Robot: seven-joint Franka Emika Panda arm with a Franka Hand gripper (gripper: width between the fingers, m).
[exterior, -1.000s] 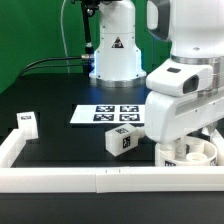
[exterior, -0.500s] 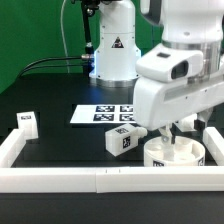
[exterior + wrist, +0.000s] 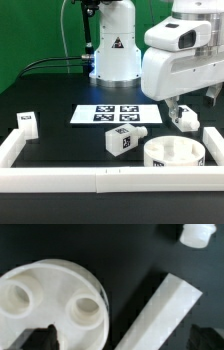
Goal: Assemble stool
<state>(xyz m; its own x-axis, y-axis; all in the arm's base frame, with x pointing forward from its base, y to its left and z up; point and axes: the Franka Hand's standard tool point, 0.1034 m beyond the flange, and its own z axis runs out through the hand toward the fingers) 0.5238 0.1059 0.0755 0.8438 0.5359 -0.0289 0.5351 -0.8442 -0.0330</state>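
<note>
Raised: end effector (image 3: 192, 104), open; 1 seat disc (image 3: 178, 156), 3 legs (image 3: 20, 122) (image 3: 125, 137) (image 3: 184, 117).

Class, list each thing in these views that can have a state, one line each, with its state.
hand: open, empty, above the seat disc.
seat disc: flat on the table, sockets up, no legs fitted.
middle leg: loose on the table.
leg at the exterior view's left: loose, by the border rail.
leg beyond the hand: loose on the table.
</note>
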